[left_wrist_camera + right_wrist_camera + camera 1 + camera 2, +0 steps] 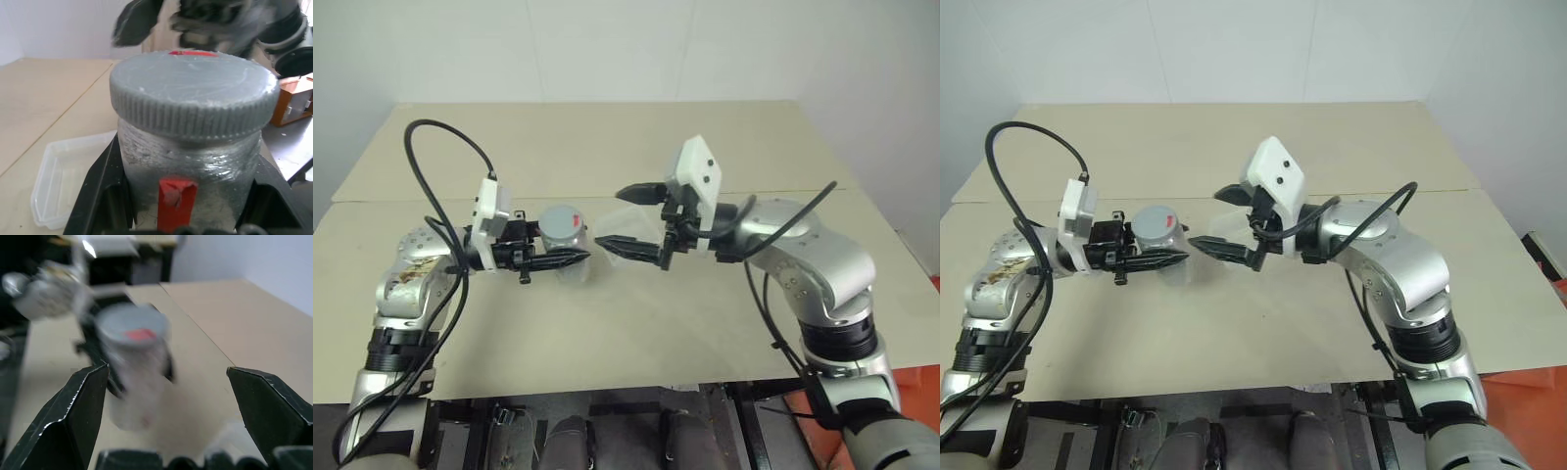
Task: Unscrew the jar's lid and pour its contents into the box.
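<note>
1. Tabletop (pixel 636 323): big pale surface w/ lots of bare room around the jar. Its near edge runs below both arms, so we've got free space on every side for swinging a claw.
2. Box (pixel 63 181): clear shallow tray on the tabletop, just to the right of the jar. It looks light, thin-walled and flexy, so we'd judge a bump could skid it.
3. Jar (pixel 564 233): held up off the tabletop, upright, between the two arms. Silvery wrap looks crinkled and a bit slick, body rigid, prob. light w/ only small contents, which are hidden inside.
4. Left claw (pixel 570 259): closed on the jar's upper to middle body, one finger each side, red stripe facing its wrist cam. The grip sits a little below the lid, which leaves the whole cap free.
5. Lid (pixel 193 98): grey, on the jar, ribbed around its rim. The ribs are the best hold for twisting; the flat top gives no purchase.
6. Right claw (pixel 628 217): spread wide, empty, just beside the jar and aimed at it, not touching. We judge it needs to close around the lid rim only, clear of the left claw's fingers (pixel 98 196) below.
</note>
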